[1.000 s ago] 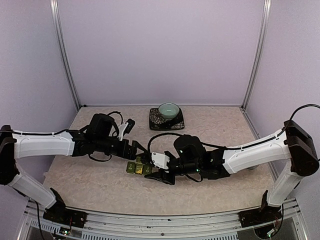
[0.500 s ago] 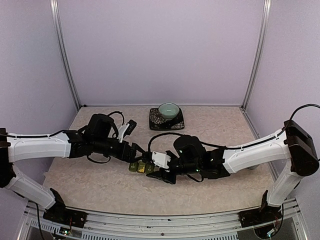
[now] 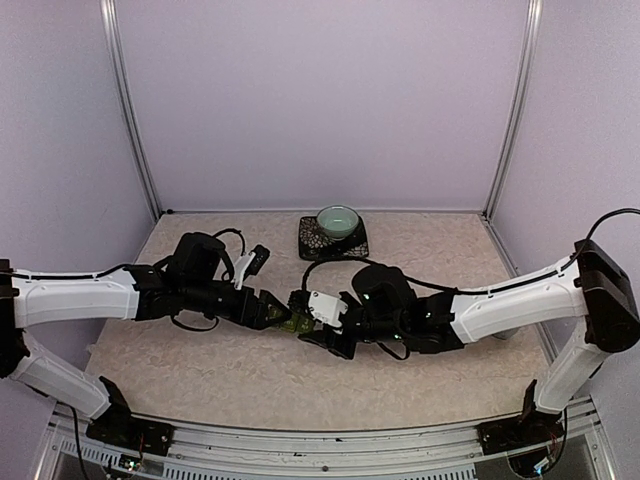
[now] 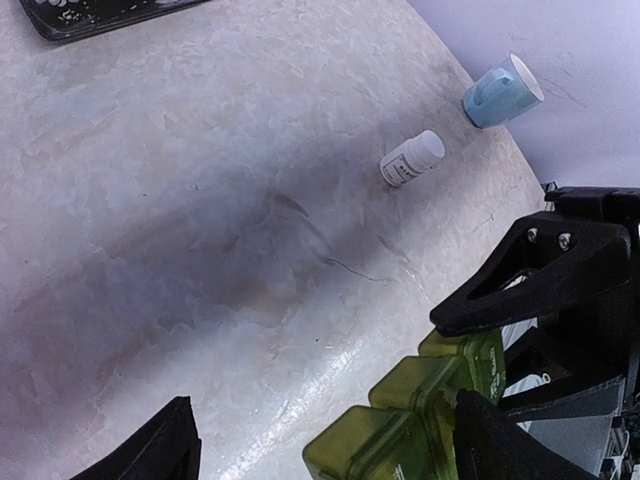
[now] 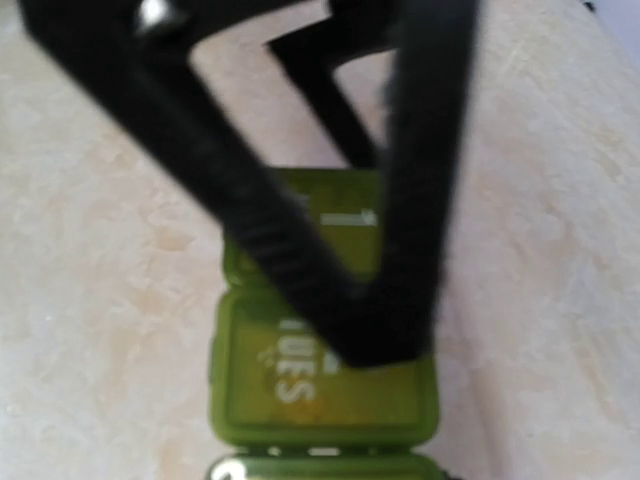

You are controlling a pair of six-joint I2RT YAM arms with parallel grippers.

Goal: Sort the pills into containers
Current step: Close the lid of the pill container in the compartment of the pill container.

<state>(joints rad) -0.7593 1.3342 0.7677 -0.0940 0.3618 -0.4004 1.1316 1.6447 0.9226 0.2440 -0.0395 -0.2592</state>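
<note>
Containers [image 3: 294,322], a dark green strip of three small joined lidded boxes, sit in the overhead view at the middle of the table [image 3: 200,370], right where the two arms meet. The left gripper [image 3: 277,314] reaches in from the left and the right gripper [image 3: 308,325] from the right, with the strip between their tips. Farther back, a teal bowl [image 3: 338,220] stands on a dark patterned tray [image 3: 312,242]. From the left wrist, the left gripper [image 4: 322,420] has its jaws spread wide and grasps nothing; the containers [image 4: 420,400] lie slantwise between its two fingers, close against the right-hand one, though contact there cannot be told. The far end of the strip runs in between the black fingers of the right gripper [image 4: 520,335], which is clamped on it. Beyond, on the bare table, a small white bottle [image 4: 412,160] stands upright, a pale blue mug [image 4: 500,92] stands upright just past it, and a corner of the tray [image 4: 110,15] shows at the top left. From the right wrist, the picture is blurred: the right gripper [image 5: 370,335] narrows to its tips over the containers [image 5: 330,400], above a lid marked TUES.
</note>
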